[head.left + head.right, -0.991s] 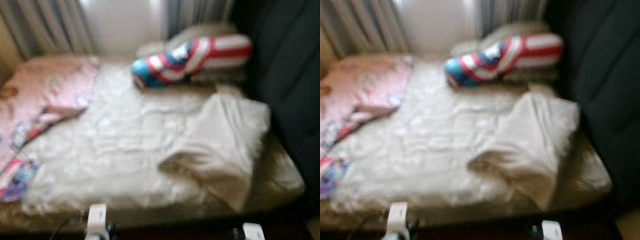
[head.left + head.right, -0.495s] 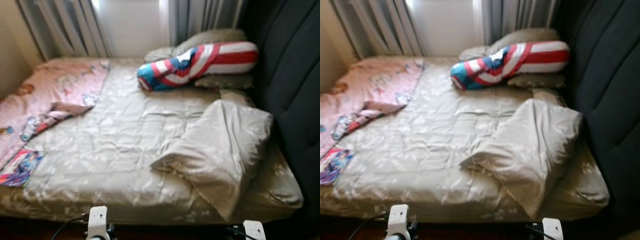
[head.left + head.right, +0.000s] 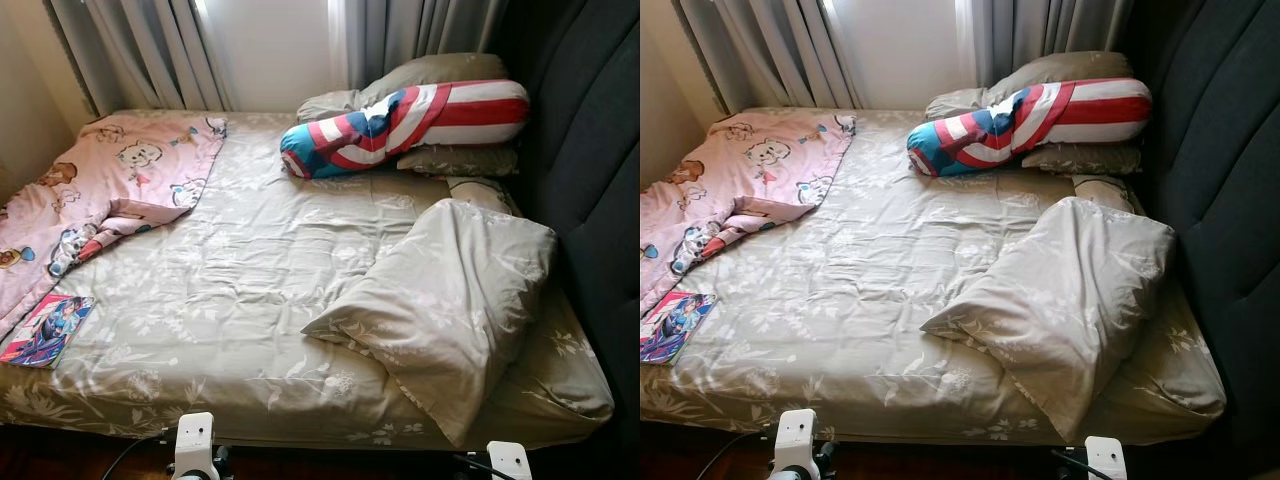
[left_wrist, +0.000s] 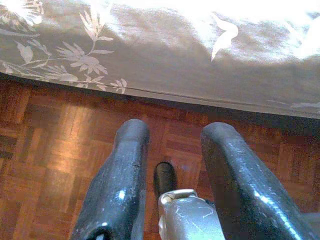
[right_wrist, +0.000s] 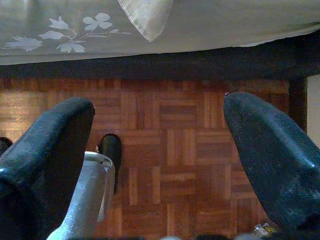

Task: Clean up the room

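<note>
Both grippers hang low over the parquet floor (image 5: 165, 135) at the bed's near edge: left gripper (image 4: 170, 145) fingers slightly apart, right gripper (image 5: 155, 130) fingers wide apart, both empty. Looks like it's only sizing things up. Colourful comic book (image 3: 45, 328) sits at the near left corner, rumpled beige floral pillow (image 3: 450, 300) near right, pink cartoon blanket (image 3: 120, 180) far left, and striped red-white-blue bolster (image 3: 410, 115) at the far edge. Next it probably reaches for the book.

Grey curtains (image 3: 150, 50) flank a bright window; dark padded headboard (image 3: 590, 150); parquet floor (image 5: 175, 150).
</note>
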Controlling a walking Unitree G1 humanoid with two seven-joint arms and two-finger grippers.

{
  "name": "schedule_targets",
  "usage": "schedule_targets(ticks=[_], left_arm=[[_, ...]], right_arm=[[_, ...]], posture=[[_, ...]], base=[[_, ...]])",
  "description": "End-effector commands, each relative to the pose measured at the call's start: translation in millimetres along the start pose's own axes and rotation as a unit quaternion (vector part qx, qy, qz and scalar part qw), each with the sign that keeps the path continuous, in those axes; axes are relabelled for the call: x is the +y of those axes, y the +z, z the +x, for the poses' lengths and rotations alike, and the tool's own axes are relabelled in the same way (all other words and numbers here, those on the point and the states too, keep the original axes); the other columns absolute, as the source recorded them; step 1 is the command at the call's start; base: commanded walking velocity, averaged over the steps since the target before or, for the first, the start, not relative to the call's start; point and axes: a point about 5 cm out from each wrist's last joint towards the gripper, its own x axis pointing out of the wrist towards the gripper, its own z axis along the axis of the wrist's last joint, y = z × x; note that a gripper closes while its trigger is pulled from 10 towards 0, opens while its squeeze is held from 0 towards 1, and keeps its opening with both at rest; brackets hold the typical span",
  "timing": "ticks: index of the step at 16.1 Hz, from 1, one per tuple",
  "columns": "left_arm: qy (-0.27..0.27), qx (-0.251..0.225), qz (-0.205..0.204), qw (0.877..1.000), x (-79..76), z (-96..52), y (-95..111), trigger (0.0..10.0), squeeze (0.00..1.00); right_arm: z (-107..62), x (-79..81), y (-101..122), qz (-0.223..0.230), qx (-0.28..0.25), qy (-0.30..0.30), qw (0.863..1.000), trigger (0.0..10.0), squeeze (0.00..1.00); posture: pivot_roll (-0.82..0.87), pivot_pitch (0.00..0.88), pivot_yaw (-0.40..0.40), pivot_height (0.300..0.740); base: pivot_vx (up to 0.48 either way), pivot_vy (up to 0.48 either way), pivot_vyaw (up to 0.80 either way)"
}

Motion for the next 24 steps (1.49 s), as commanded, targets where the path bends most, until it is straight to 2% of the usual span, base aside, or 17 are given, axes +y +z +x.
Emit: schedule_targets(ticks=[1,3,8,15,18,24], left_arm=[[0.003,0.003,-0.002,1.0,3.2,-0.2,-0.5,10.0,0.0],[0.001,0.004,-0.002,1.0,3.0,-0.3,-0.8,10.0,0.0],[-0.001,0.005,-0.001,1.0,2.1,-0.4,-1.6,10.0,0.0],[-0.002,0.005,0.003,1.0,1.7,-0.6,-1.9,10.0,0.0],[-0.004,0.005,0.005,1.0,1.5,-0.6,-2.0,10.0,0.0],[-0.004,0.0,0.007,1.0,2.0,-0.1,0.2,10.0,0.0]], right_arm=[[-0.1,0.3,-1.6,0.0,0.006,0.001,1.0,10.0,0.0],[-0.2,0.1,-2.2,0.0,0.008,0.001,1.0,10.0,0.0],[-0.2,0.1,-1.6,0.001,0.006,0.002,1.0,10.0,0.0],[-0.1,0.7,-1.3,0.001,0.005,0.005,1.0,10.0,0.0],[-0.1,1.0,-1.7,0.005,0.005,0.005,1.0,10.0,0.0],[-0.3,1.5,-1.2,0.006,0.0,0.007,1.0,10.0,0.0]], posture=[[-0.02,0.0,-0.003,0.74],[-0.02,0.0,-0.003,0.74],[-0.02,0.0,-0.004,0.74],[-0.02,0.0,-0.005,0.74],[-0.02,0.0,-0.003,0.74],[-0.02,0.0,0.0,0.74]], base=[[0.0,0.0,0.0],[0.0,0.0,0.0],[0.0,0.0,-0.6],[0.262,0.0,0.0],[0.273,0.0,-0.77],[0.182,0.0,0.0]])
